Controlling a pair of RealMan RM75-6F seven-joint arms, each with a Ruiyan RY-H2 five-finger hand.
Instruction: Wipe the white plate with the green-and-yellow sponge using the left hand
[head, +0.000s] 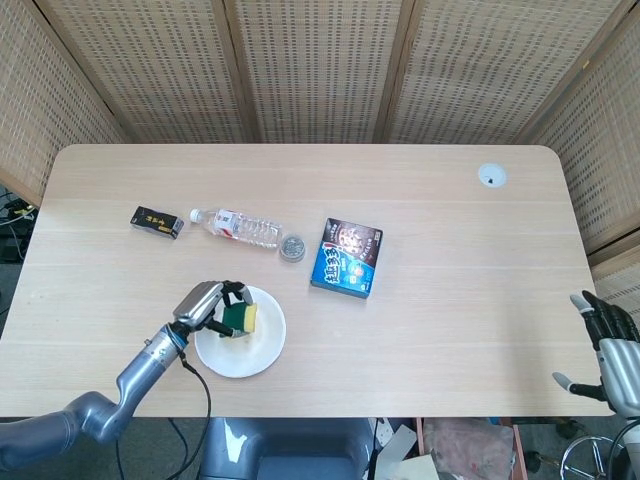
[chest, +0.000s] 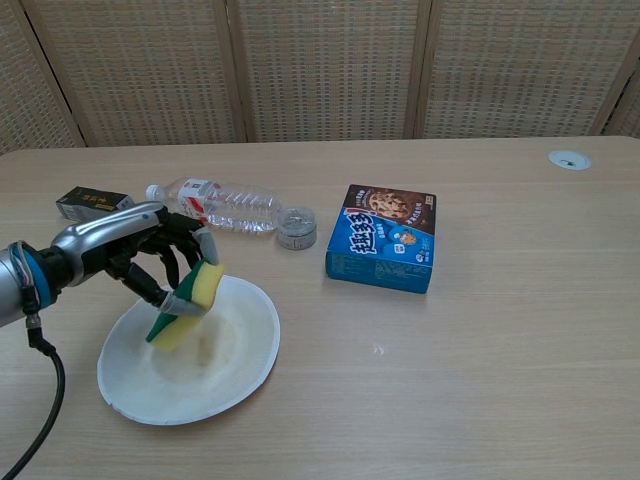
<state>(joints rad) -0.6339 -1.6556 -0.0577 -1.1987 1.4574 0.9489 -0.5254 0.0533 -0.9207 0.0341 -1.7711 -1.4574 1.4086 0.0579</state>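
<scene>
Left hand (chest: 140, 262) holds sponge (chest: 190, 304) tilted over white plate (chest: 245, 360).

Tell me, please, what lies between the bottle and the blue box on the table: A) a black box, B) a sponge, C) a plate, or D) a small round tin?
D: a small round tin sits just past the bottle, short of the blue box.
</scene>
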